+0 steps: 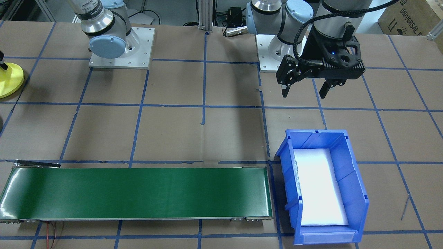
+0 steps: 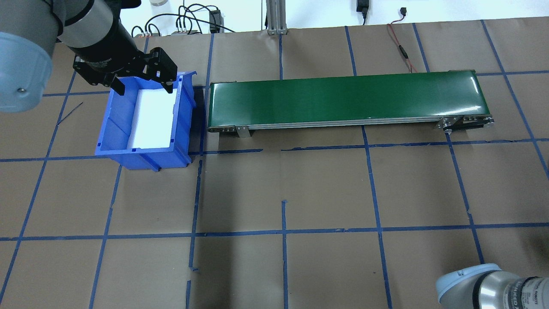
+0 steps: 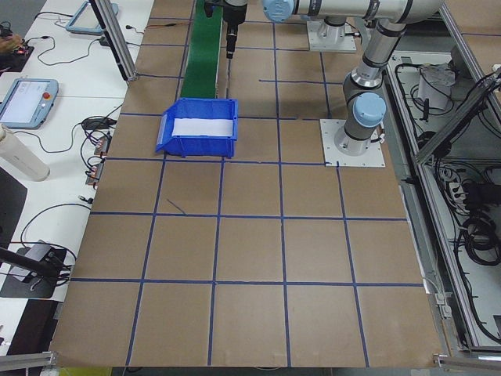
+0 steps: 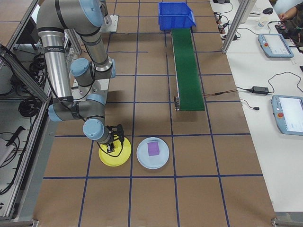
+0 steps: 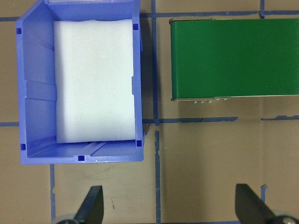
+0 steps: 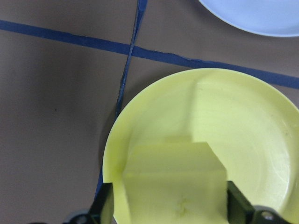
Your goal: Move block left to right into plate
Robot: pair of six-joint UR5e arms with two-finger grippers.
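Note:
A pale yellow block (image 6: pixel 175 186) sits between the fingers of my right gripper (image 6: pixel 170 205), which is open around it just above the yellow plate (image 6: pixel 252 140). From the right side, that gripper (image 4: pixel 112 145) hangs over the plate (image 4: pixel 115 153) near the robot's base. The plate (image 1: pixel 8 81) also shows at the left edge of the front view. My left gripper (image 1: pixel 304 90) is open and empty, hovering beside the blue bin (image 1: pixel 356 186). Its fingers (image 5: pixel 93 205) are spread wide over bare table.
The blue bin (image 2: pixel 113 128) holds only a white foam liner. A green conveyor belt (image 2: pixel 343 96) runs from it across the table. A light blue plate (image 4: pixel 153 161) with a purple block (image 4: pixel 153 148) lies beside the yellow plate.

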